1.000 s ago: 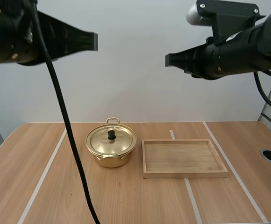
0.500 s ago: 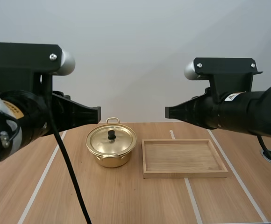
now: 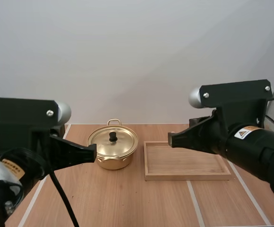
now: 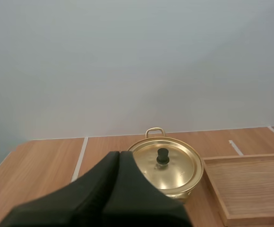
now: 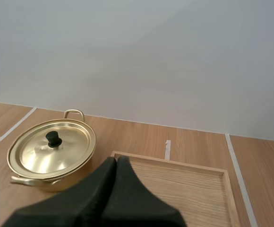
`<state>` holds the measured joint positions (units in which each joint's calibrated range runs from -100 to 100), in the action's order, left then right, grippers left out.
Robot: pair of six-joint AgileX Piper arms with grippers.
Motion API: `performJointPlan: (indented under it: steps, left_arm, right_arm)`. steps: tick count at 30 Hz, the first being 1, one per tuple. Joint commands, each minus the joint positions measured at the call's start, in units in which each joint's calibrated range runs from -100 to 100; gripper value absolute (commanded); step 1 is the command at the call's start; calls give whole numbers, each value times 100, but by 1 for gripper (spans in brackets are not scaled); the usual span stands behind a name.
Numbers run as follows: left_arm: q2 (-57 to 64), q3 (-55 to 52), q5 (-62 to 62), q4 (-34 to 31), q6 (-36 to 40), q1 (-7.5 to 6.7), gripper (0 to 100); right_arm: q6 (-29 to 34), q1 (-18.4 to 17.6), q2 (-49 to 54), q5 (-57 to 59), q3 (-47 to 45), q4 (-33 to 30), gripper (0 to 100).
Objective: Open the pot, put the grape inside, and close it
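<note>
Pot point(image 3: 112, 161) stands on the bench point(image 3: 127, 203), toward the far side, just left of the wooden tray point(image 3: 186, 177), with a narrow gap between them. Its lid point(image 3: 124, 142) is on, so I judge that the opening step is not yet begun.

You hold both arms above the bench, on the near side and well apart from the pot. The left tool point(image 3: 93, 153) has its fingers pressed together into one dark wedge and carries nothing. The right tool point(image 3: 171, 139) is the same, closed on nothing, and it hangs high on the near side of the tray. Both arms are on their way down. The left tool aims toward the pot, so it is the natural one for the lid. The tray beside the pot may serve as the place to lay the lid down.

The pot is of shiny gold metal, round and low, with a small loop handle on the far side. A black knob point(image 4: 162, 156) stands upright in the middle of the lid. The lid seems to sit flat on the rim, though the far edge is hard to judge.
</note>
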<state>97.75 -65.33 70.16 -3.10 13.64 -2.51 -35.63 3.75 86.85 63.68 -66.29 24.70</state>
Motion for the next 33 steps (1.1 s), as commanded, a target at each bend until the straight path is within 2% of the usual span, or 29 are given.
performJointPlan:
  steps: [1,5,9,13,16,22,29,33]
  left_arm:
    - [148,-293,-492,-240,-60,-11,0]
    - [225,-510,-1006,-240,-60,-11,0]
    - [225,-525,-1516,-240,-135,-11,0]
    - [225,-937,-2878,-240,-148,-11,0]
    - [225,-1464,-3630,-240,-148,-11,0]
    - [225,-2383,-3885,-240,-226,-11,0]
    - [225,-2824,-4238,-240,-60,165,0]
    - [225,-3028,-4297,-240,126,180,0]
  right_arm:
    - [-234,16,192,-141,-206,-38,0]
    - [-272,16,318,-575,-575,-38,0]
    - [-283,16,333,-1492,-1099,-38,0]
    - [-391,16,333,-2500,-1578,-7,0]
    - [-445,16,333,-2842,-1818,-64,0]
    - [-643,16,333,-2873,-2323,-64,0]
    - [-643,16,333,-3350,-2993,-64,0]
    - [-643,16,333,-3494,-3192,-64,0]
